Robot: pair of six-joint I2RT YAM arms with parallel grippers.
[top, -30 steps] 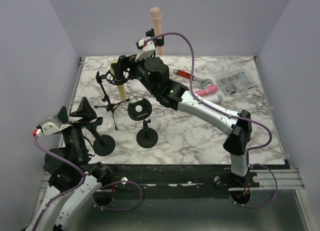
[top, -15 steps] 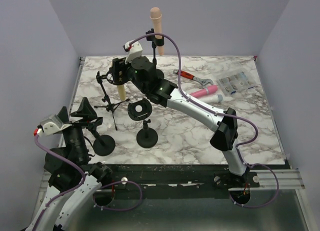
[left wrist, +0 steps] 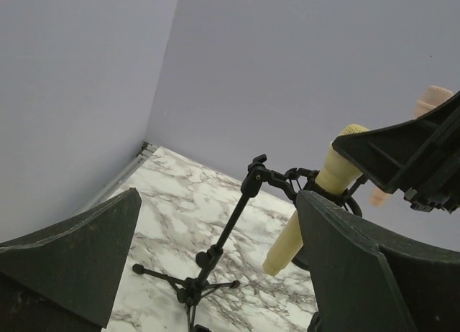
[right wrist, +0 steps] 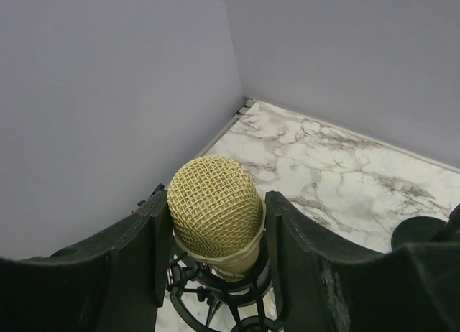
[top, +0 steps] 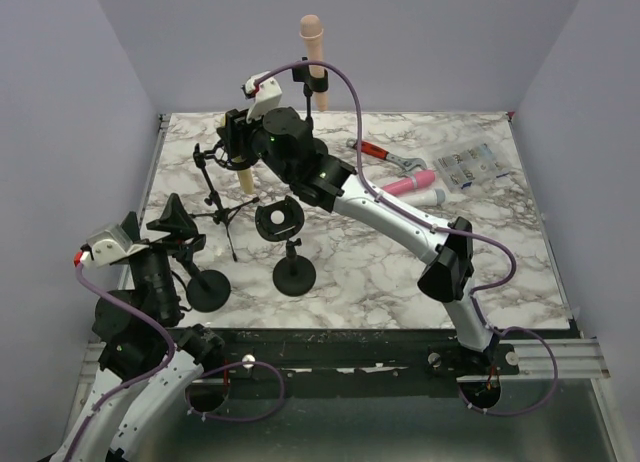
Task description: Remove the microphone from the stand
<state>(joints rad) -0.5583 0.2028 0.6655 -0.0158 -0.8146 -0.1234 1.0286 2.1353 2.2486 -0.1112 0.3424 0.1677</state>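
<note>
A cream microphone (top: 243, 179) with a gold mesh head (right wrist: 215, 203) sits tilted in the black shock mount (right wrist: 215, 292) of a tripod stand (top: 213, 197) at the table's back left. My right gripper (top: 237, 142) is down over its top, and both fingers press the sides of the mesh head, shut on it. The left wrist view shows the microphone (left wrist: 332, 172) still seated in the stand (left wrist: 223, 235). My left gripper (top: 150, 227) hangs open near the front left edge, well short of the stand, with nothing between its fingers (left wrist: 363, 274).
Two round-base stands (top: 293, 272) (top: 207, 288) rise near the front, just right of my left gripper. A pink microphone (top: 415, 187), a red-handled wrench (top: 385, 154) and a plastic bag (top: 468, 165) lie at the back right. A peach microphone (top: 313, 42) stands upright at the back wall.
My right gripper moved left over the microphone and closed from wide open onto its mesh head. The left arm barely shifted.
</note>
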